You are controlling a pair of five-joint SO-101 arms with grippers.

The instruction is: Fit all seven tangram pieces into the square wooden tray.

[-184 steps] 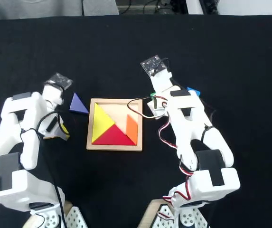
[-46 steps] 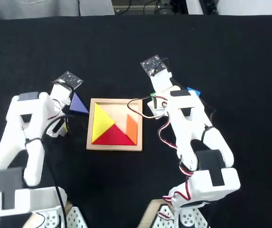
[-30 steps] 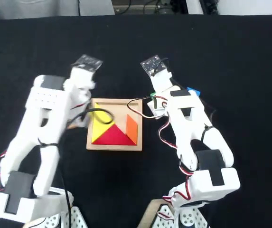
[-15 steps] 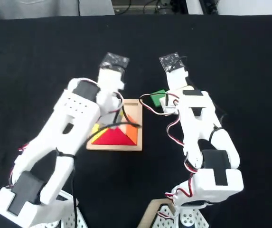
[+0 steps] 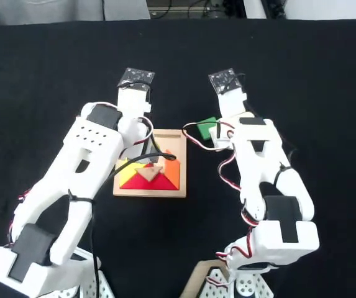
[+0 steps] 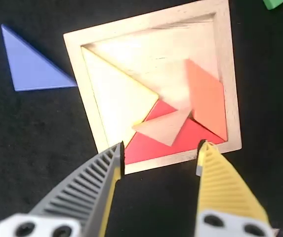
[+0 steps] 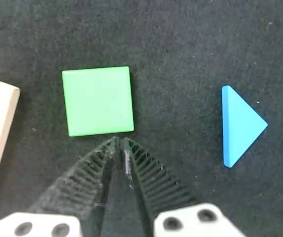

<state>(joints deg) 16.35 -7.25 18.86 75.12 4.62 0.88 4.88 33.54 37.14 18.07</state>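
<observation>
Left arm just swung in from left side of table, now over wooden tray (image 6: pixel 79 64). Left gripper (image 6: pixel 161 147) spread wide, holding nothing. Small wood-coloured triangle (image 6: pixel 163 129) now in tray, looks skewed on top of red triangle (image 6: pixel 148 148) and yellow triangle (image 6: pixel 116 98), not seated flat. Orange parallelogram (image 6: pixel 205 98) in place.

Right arm shifted over a bit, so green square (image 7: pixel 98 101) now uncovered just off tray corner. Right gripper (image 7: pixel 119 143) closed, empty, tips just beside it. Blue triangle (image 7: pixel 237 123) near, violet triangle (image 6: pixel 30 66) on tray's other side.

Guess: wood one needs nudging, three still outside.
</observation>
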